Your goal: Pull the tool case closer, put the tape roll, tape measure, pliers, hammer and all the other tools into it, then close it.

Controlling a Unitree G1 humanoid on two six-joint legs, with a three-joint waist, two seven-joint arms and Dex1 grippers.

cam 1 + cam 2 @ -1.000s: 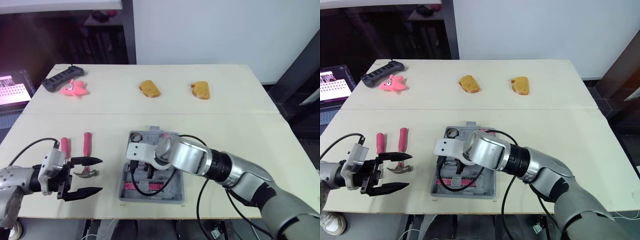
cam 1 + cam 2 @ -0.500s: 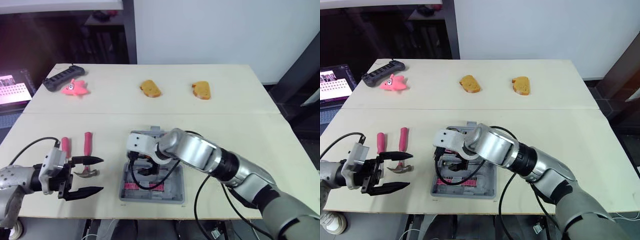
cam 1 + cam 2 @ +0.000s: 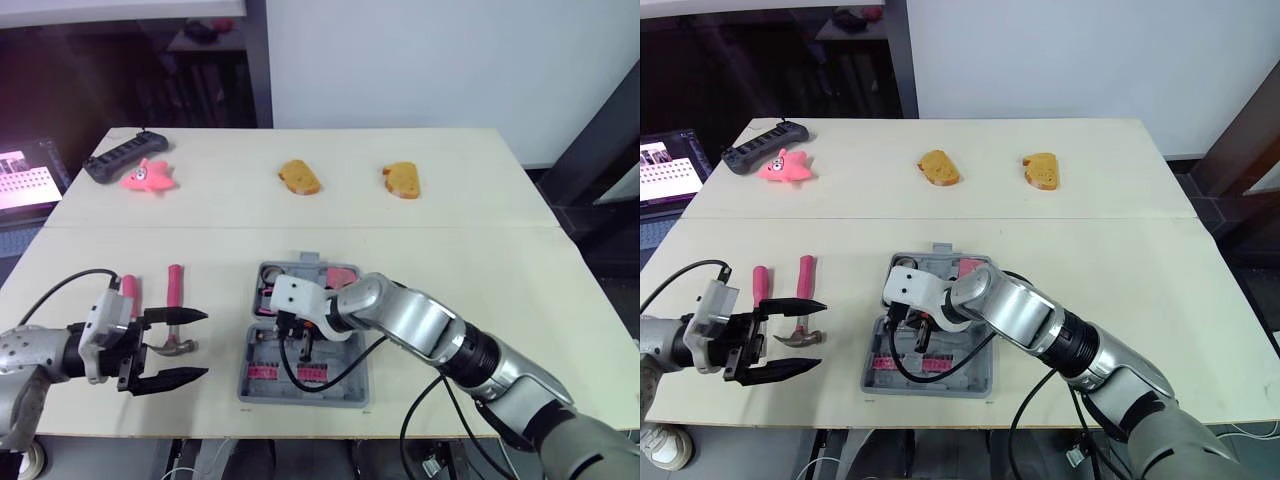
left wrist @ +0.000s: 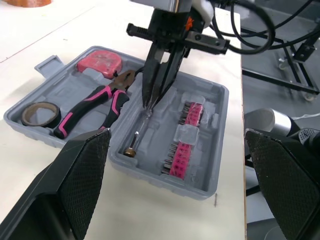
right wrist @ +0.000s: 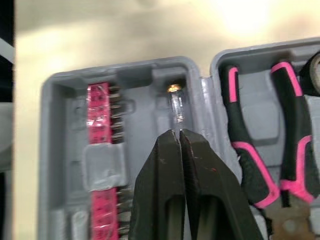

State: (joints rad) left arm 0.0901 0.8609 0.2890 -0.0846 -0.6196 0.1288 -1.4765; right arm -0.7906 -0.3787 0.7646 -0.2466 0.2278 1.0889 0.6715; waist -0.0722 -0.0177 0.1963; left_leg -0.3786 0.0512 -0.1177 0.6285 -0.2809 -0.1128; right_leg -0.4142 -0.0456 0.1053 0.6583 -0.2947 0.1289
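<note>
The grey tool case (image 3: 345, 385) lies open at the table's front centre. In it lie pink-handled pliers (image 4: 95, 102), a dark tape roll (image 4: 40, 114), a red tape measure (image 4: 99, 63) and a pink bit strip (image 4: 182, 140). My right gripper (image 5: 179, 132) is shut and points down into the case, its tips at the end of a clear-shafted driver (image 5: 177, 107) in a slot. Whether it pinches the driver I cannot tell. Left of the case, my left gripper (image 3: 175, 349) is open, its fingers either side of the head of a pink-handled hammer (image 3: 172, 346). Another pink-handled tool (image 3: 130, 290) lies beside the hammer.
Two orange bread-like pieces (image 3: 299, 177) (image 3: 401, 180) sit at the back. A pink toy (image 3: 147, 177) and a black controller (image 3: 120, 155) lie at the back left. A lit screen (image 3: 25, 175) stands beyond the left edge. The table's front edge is close to the case.
My right arm has swung round so its wrist sits further right, with the fingers still down in the case. The left gripper has barely moved.
</note>
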